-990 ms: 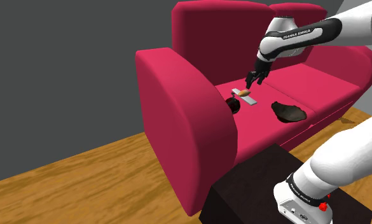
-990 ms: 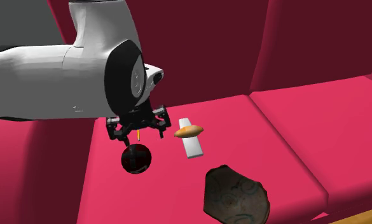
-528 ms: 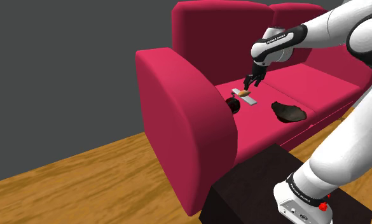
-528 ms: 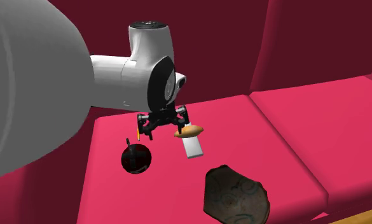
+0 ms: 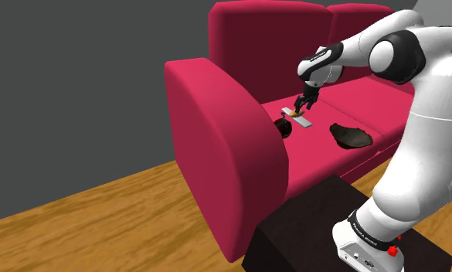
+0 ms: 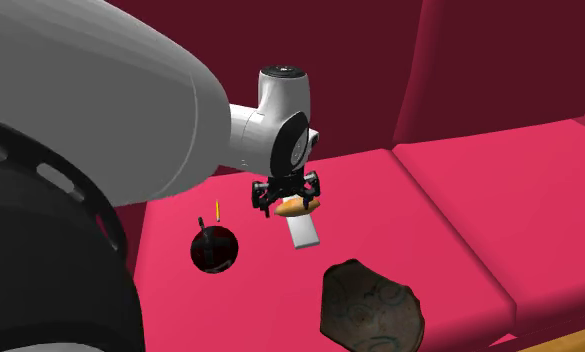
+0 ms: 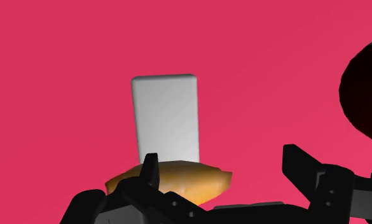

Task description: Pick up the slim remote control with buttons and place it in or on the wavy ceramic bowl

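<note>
On the red sofa seat [image 6: 400,190], we see a black round object [image 6: 214,247] left of the pale remote [image 6: 303,233] in the second exterior view. The gripper [image 6: 287,203] hovers over the remote's backrest end, where an orange loaf-shaped thing [image 6: 295,206] lies across it. Its fingers are spread and hold nothing. The dark wavy bowl [image 6: 370,308] sits to the remote's lower right.

on the sofa seat [image 6: 430,200] the remote [image 6: 303,234] lies between the ball [image 6: 215,248] and the bowl [image 6: 370,310], a bun [image 6: 294,207] resting across one end.

Pale grey remote [image 7: 165,114] lying flat, dark wavy bowl [image 6: 368,308] upright nearby
</note>
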